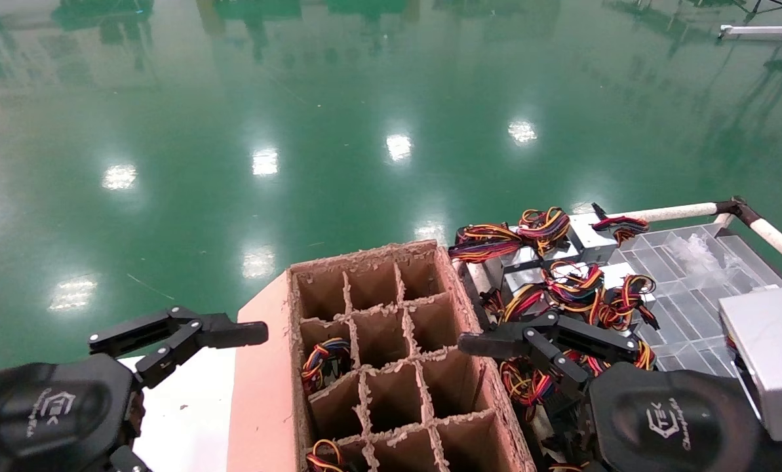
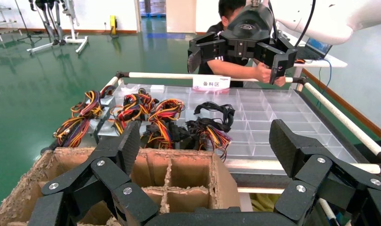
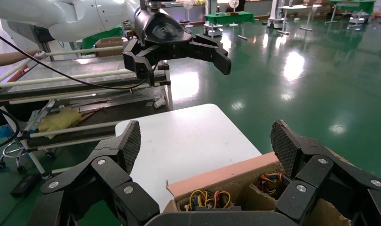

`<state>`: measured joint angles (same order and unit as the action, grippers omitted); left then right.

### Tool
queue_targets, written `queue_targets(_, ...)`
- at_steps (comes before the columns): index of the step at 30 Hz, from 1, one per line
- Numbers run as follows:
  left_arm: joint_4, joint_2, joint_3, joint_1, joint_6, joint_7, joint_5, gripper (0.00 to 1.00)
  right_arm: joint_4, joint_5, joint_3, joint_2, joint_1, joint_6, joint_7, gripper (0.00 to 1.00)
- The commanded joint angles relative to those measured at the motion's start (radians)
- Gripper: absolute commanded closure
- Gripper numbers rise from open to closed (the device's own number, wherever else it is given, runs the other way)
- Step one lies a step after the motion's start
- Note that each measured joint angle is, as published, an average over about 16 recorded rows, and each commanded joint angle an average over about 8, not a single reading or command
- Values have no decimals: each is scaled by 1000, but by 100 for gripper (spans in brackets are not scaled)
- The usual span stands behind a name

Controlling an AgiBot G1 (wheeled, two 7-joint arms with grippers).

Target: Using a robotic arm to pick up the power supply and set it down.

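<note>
Both tools released: right tool (image 1: 495, 344) above power supplies (image 1: 548, 275) (piled), left tool (image 1: 181, 337) idle

We see the divider box (image 1: 391, 354) centred, power supplies (image 1: 561, 275) piled on the tray (image 1: 692, 275) to its right, wire bundles (image 1: 325, 360) in two compartments.

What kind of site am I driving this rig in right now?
Probably a factory or robot test hall: a glossy green floor, a railed tray piled with power supplies, and a cardboard divider box for packing. Both grippers are open.
</note>
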<state>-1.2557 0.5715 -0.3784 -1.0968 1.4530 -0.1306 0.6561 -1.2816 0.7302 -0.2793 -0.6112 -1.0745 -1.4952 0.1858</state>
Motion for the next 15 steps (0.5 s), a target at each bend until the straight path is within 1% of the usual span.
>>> queue_targets(1, 0, 0, 0, 0, 0, 0, 0, 0, 0, 0, 0, 0, 0, 0, 0, 0)
queue_targets(12, 0, 0, 0, 0, 0, 0, 0, 0, 0, 0, 0, 0, 0, 0, 0, 0)
queue_targets(13, 0, 0, 0, 0, 0, 0, 0, 6, 0, 0, 0, 0, 0, 0, 0, 0)
queue_targets(15, 0, 0, 0, 0, 0, 0, 0, 31, 0, 0, 0, 0, 0, 0, 0, 0)
